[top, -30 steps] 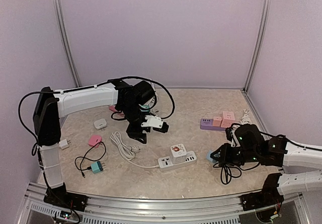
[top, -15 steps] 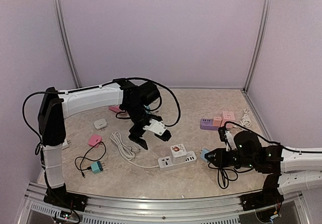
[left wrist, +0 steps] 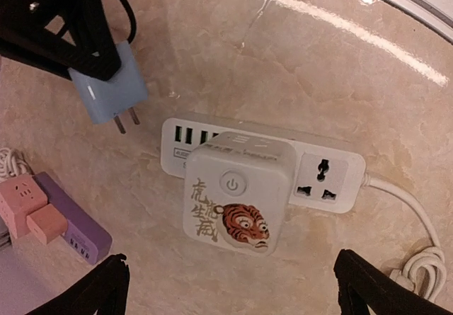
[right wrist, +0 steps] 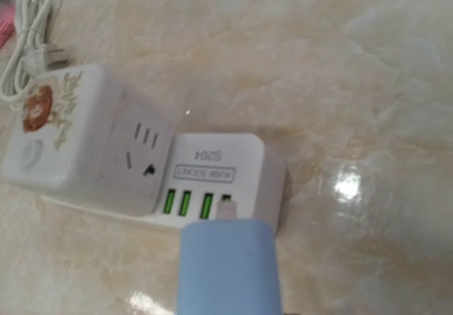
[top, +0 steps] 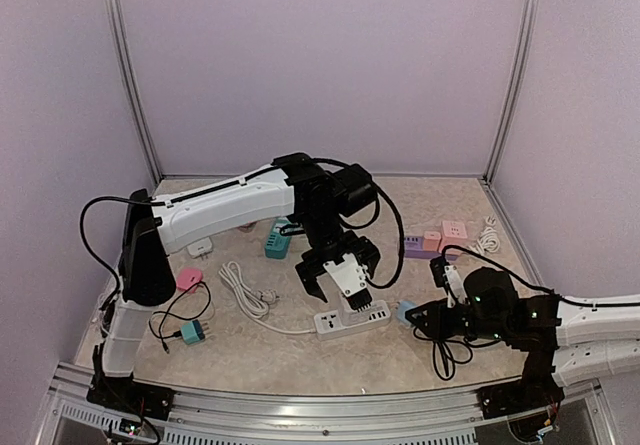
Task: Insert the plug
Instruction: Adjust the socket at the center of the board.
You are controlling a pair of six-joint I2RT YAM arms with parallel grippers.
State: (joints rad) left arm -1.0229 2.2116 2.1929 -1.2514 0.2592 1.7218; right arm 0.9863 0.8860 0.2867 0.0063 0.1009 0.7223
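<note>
top external: the left gripper (top: 338, 281) hangs just above the white power strip (top: 352, 319), jaws spread wide, holding nothing. the right gripper (top: 425, 315) sits low at the strip's right end, clamped on the blue plug (top: 404, 311). plug and strip are near each other, not touching. a purple and pink strip (top: 430, 243) lies well behind, out of the way.

left wrist: i look straight down on the strip (left wrist: 333, 180) with the tiger cube adapter (left wrist: 237, 191) seated on it. 1 universal socket (left wrist: 322, 180) is free beside the cube. the plug (left wrist: 107, 88) shows 2 flat prongs (left wrist: 126, 122) angled toward the strip's usb end, short of it. both fingers (left wrist: 106, 287) stand clear either side of the cube.

right wrist: the plug (right wrist: 230, 265) fills the bottom edge, aimed at the usb face of the strip (right wrist: 219, 166). the cube (right wrist: 78, 141) offers a side socket (right wrist: 141, 149) up and left of that line. i cannot tell which socket is meant.

my call: the usb end is no target. i'd shift the plug toward the cube's side socket, level the prongs with its 2 upper slots, and brace the cube with the left gripper first, since the strip looks light enough to slide under a push.
</note>
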